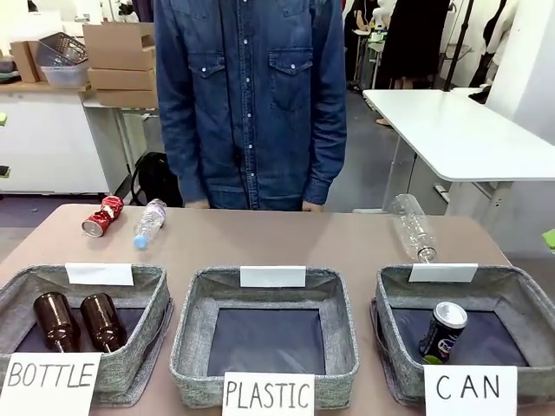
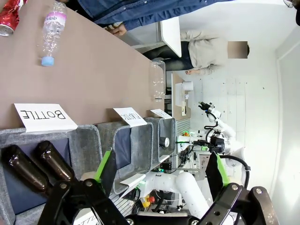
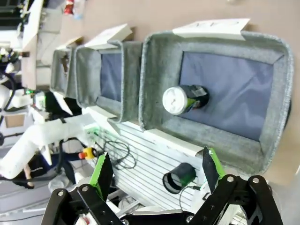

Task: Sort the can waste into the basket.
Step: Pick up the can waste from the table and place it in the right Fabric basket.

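Note:
A dark blue-black can with a silver top stands tilted inside the grey basket behind the "CAN" card, at the front right of the table. From the right wrist view the same can lies on the basket's dark lining, within its rim. My right gripper hangs open clear of the basket with nothing between its fingers. The crushed red can lies on the table at the far left, also seen as the red can in the left wrist view. My left gripper is open and holds nothing, clear of the "BOTTLE" basket.
Two brown glass bottles lie in the "BOTTLE" basket. The "PLASTIC" basket sits in the middle. A small plastic bottle lies beside the red can, and a larger clear bottle behind the "CAN" basket. A person in denim stands at the far edge.

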